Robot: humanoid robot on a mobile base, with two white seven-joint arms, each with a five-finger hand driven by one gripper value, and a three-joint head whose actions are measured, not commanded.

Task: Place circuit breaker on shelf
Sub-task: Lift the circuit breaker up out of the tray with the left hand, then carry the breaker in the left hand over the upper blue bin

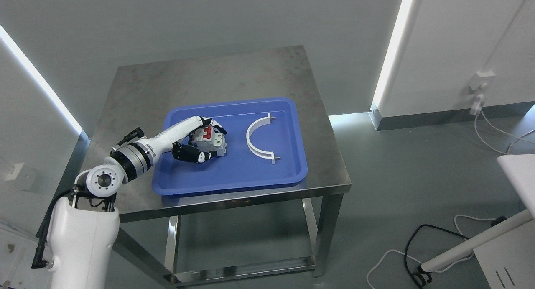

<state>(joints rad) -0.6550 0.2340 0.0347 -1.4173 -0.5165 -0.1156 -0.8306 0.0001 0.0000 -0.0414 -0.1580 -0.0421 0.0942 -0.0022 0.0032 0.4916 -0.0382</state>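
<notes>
Inside glossy tray (288,163), boxy breaker (207,140)

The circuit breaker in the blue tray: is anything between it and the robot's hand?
Nothing visible. The left hand is already at the circuit breaker, fingers curled around it inside the blue tray. The white curved bracket lies apart, to its right.

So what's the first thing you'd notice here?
The white left robot hand jumps out first, its fingers curled around a circuit breaker with red switches, inside the blue tray. Beside it, on the tray's right side, lies a white curved bracket. The tray sits on a metal table.
</notes>
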